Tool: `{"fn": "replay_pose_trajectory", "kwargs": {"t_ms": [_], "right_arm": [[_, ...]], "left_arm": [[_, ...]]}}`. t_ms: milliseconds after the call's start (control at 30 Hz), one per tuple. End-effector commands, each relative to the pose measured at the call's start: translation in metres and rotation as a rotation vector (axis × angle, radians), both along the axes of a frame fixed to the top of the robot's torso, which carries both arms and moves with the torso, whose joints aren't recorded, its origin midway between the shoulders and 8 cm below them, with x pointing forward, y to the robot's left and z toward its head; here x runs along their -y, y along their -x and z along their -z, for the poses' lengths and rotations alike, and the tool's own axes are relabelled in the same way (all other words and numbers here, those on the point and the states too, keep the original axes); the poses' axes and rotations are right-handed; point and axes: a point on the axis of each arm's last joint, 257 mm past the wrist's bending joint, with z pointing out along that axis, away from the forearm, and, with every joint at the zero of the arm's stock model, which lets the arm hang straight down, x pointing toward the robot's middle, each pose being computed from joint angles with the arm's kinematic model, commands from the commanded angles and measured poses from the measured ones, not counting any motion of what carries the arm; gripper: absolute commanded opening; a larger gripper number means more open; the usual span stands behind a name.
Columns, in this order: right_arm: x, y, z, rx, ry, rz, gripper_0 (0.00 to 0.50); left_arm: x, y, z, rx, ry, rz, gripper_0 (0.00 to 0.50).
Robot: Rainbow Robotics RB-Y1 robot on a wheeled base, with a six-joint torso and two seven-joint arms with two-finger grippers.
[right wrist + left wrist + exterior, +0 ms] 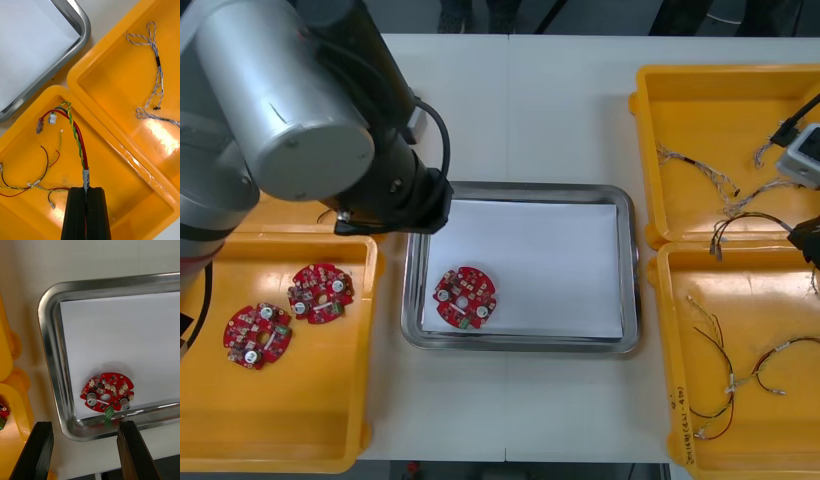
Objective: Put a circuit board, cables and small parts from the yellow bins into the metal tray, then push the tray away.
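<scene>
Right wrist view: the right pincer (86,189) grips a red and yellow cable (77,138) over a yellow bin (22,150); left wrist view: the left pincer (85,423) hangs wide above the metal tray (50,363) holding a circuit board (107,391).

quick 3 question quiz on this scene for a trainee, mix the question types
1. How many circuit boards lie in the metal tray?
2. Over a yellow bin, the right gripper is shut on: A a small metal part; B a red and yellow cable; C nothing.
3. True or false: the left gripper, by the tray's rim, is shut.
Key: 1 one; 2 B; 3 false, it is open.
</scene>
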Motion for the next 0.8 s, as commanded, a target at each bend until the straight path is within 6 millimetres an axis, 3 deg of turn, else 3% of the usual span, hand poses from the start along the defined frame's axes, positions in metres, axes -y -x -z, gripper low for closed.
{"fn": "replay_pose_trajectory", "kwargs": {"t_ms": [33,367,667,800], "right_arm": [[-0.02,-0.01,-0.02,0.051,0.086,-0.102,0.0],[-0.072,-0.015,-0.022,0.052,0.143,-0.252,0.0],[-0.133,-0.015,-0.024,0.064,0.166,-0.412,0.0],[-0.155,-0.016,-0.02,0.054,0.167,-0.458,0.0]], "left_arm": [[-0.037,-0.019,-0.037,0.031,0.031,-0.078,0.5],[-0.103,-0.025,-0.042,0.025,0.003,-0.118,0.5],[-0.168,-0.044,-0.045,0.019,-0.024,-0.121,0.5],[-0.193,-0.052,-0.036,-0.001,-0.079,-0.128,0.5]]}}
